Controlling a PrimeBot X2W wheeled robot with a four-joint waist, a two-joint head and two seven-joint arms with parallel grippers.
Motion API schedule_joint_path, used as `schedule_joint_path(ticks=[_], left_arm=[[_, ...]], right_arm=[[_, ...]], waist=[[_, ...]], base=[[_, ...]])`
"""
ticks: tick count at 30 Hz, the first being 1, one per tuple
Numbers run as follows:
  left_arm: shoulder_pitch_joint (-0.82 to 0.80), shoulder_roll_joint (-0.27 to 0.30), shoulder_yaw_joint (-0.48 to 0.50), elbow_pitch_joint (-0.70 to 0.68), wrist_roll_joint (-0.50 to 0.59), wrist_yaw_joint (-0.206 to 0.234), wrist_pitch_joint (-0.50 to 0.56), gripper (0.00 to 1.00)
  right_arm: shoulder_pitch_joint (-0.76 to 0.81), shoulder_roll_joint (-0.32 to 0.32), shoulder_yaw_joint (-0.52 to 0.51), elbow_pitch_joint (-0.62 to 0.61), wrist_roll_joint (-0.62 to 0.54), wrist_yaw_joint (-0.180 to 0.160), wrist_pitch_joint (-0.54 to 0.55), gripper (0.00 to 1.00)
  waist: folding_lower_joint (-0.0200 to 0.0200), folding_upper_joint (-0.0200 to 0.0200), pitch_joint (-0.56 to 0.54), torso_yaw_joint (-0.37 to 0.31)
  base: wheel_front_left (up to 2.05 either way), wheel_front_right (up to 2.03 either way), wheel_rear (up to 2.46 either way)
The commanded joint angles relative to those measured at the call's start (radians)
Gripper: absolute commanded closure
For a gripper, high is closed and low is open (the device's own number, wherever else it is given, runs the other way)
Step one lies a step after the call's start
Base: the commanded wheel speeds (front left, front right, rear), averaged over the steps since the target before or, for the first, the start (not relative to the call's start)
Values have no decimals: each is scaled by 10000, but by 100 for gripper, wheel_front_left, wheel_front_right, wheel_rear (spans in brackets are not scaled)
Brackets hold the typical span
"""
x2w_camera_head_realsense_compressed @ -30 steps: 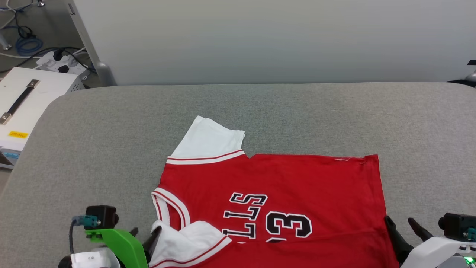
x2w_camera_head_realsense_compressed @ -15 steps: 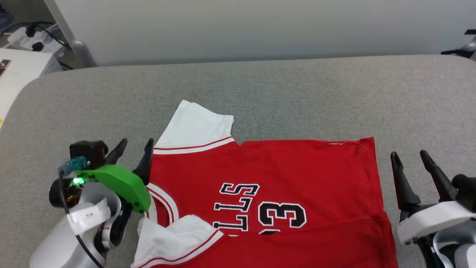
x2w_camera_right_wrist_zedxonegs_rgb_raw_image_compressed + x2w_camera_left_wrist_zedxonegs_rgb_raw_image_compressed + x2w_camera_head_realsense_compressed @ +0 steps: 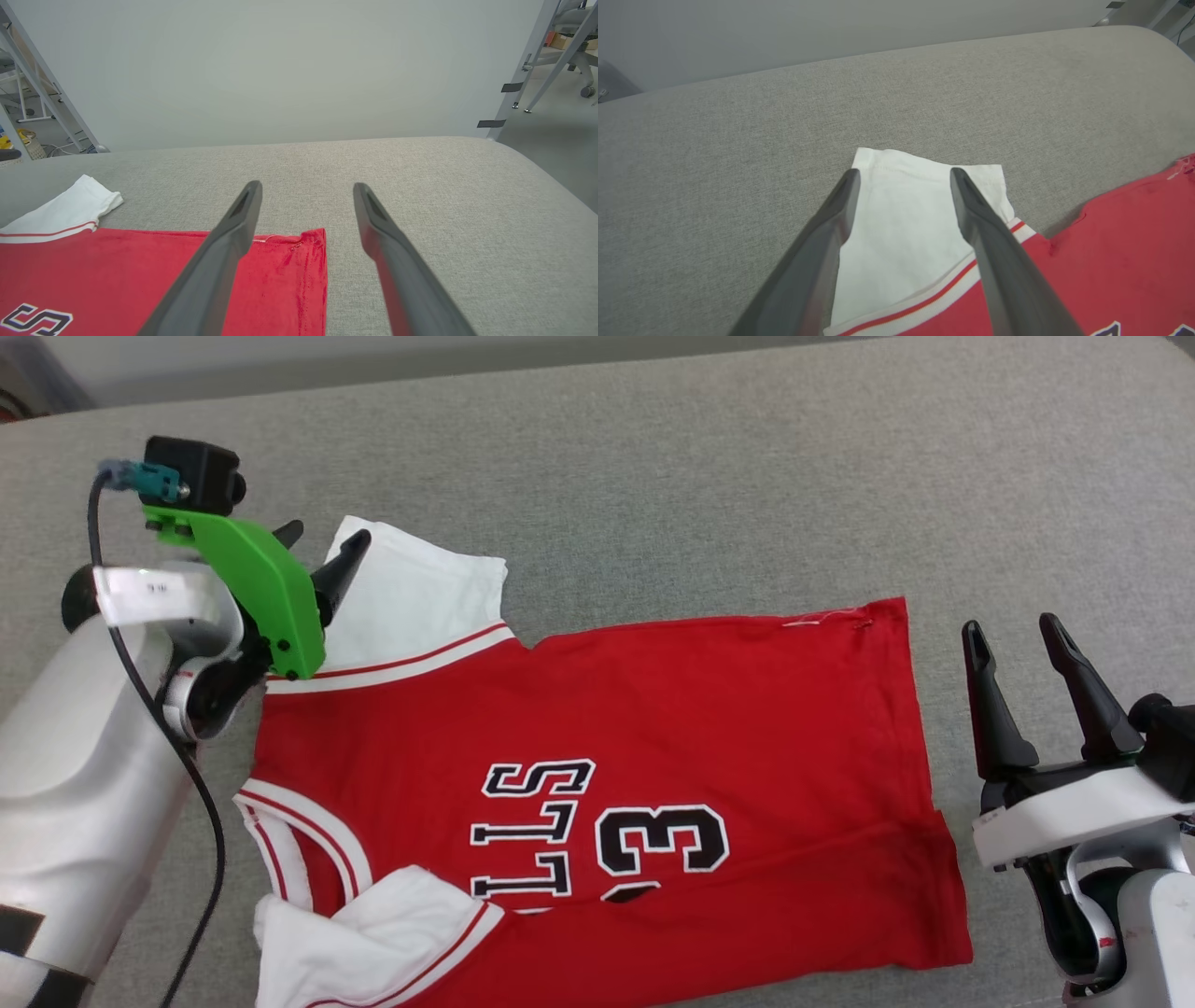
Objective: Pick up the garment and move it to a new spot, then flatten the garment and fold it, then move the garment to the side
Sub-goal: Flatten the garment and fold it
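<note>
the garment (image 3: 653, 728), a red jersey, lies spread in the middle of the grey padded surface (image 3: 653, 448), with its collar (image 3: 299, 840) toward 9 o'clock and its hem toward 3 o'clock. the nearest part, at 7 o'clock, is the near sleeve (image 3: 373, 933), white with a red stripe and folded in over the chest. just beyond it is the print (image 3: 597, 831), black outlined in white and turned on its side: the letters "lls" can be read, with a large "3" beside them; the rest is hidden under the fold.

at 4 o'clock the right gripper (image 3: 1010, 627) rises from its white wrist with both dark fingers pointing toward 12 o'clock. it stands just beside the hem over bare surface, its jaws spread wide with nothing between them. in the right wrist view one finger crosses the red hem corner and the other lies over grey cloth.

at 9 o'clock the pale left forearm leans in toward 1 o'clock. it carries a white tag (image 3: 149, 593) whose small marks are too tiny to read, and a green bracket (image 3: 266, 593) with a black camera on top. farther on, at 10 o'clock, the left gripper (image 3: 324, 534) is spread wide and holds nothing, its fingers set over the far sleeve (image 3: 420, 588), a white flap lying flat. in the left wrist view the fingers straddle that sleeve; whether they touch it cannot be told.

farthest off, a pale wall (image 3: 299, 70) stands behind the surface.
</note>
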Motion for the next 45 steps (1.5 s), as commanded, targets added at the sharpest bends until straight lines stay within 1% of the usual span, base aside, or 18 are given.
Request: schedule_joint_path(ticks=[1,5,7,12,14,15,16,17,18,19,20,21,22,27,30,36,40,45], left_arm=[[-403,158,-84,231,-186,-117,499,0],[-1252,447,-305,783,-488,-293,1914,0],[-1601,584,-406,1042,-532,-332,2415,0],[-2199,950,-697,1830,-293,-340,3252,0],[-2320,1027,-816,2186,-185,-325,3482,0],[-2291,927,-978,2717,-307,-337,4047,0],[-2250,885,-1037,2857,-372,-343,4279,0],[-2184,837,-1127,3017,-458,-354,4609,9],[-2121,774,-1162,3125,-565,-359,4854,56],[-2029,680,-1188,3248,-722,-356,5166,89],[-1956,594,-1161,3356,-882,-302,5408,100],[-1858,457,-1208,3511,-1053,-119,5911,100],[-1871,444,-1208,3487,-1043,-96,5878,100],[-2093,441,-1173,3331,-759,30,5083,100],[-2271,338,-1119,3247,-667,21,4590,100],[-2501,-150,-1060,2649,-577,-60,3571,100],[-2558,-316,-1151,2049,-438,-78,3242,100],[-2544,-334,-1168,1259,-352,-31,2985,100]], right_arm=[[-235,53,31,74,78,-6,-109,0],[-432,148,85,264,174,-6,-284,0],[-513,203,119,380,249,-6,-381,0],[-679,323,257,692,441,-6,-615,0],[-719,353,321,820,532,-6,-693,0],[-750,375,395,1012,677,-6,-758,0],[-759,381,402,1062,725,-6,-772,0],[-777,383,412,1125,780,-6,-785,0],[-791,375,420,1175,814,-6,-793,0],[-810,364,420,1240,860,-6,-790,0],[-827,350,424,1291,898,-6,-774,0],[-904,270,471,1427,1111,-6,-615,0],[-949,233,485,1444,1184,-6,-568,0],[-1380,-153,794,1807,1899,-6,201,0],[-1793,-551,1028,2300,2337,-6,1072,0],[-2828,-1553,1699,3260,3271,-6,3177,0],[-3478,-2046,2072,3622,3569,-6,4200,0],[-4343,-2442,2547,4152,3702,-6,5152,0]], waist=[[-2,0,757,-736],[-2,0,1137,-1079],[-2,0,1304,-1235],[-2,0,1658,-1595],[-2,0,1741,-1705],[-2,0,1796,-1810],[-2,0,1808,-1829],[-2,0,1813,-1851],[-2,0,1811,-1864],[-2,0,1805,-1876],[-2,0,1801,-1885],[-2,0,1785,-1875],[-2,0,1779,-1862],[-2,0,1595,-1676],[-2,0,1373,-1454],[-2,0,902,-673],[-2,0,833,-110],[-2,0,923,421]], base=[[0,0,0],[0,0,0],[0,0,0],[0,0,0],[0,0,0],[0,0,0],[0,0,0],[0,0,0],[0,0,0],[0,0,0],[0,0,0],[0,0,0],[0,0,0],[0,0,0],[0,0,0],[0,0,0],[0,0,0],[0,0,0]])
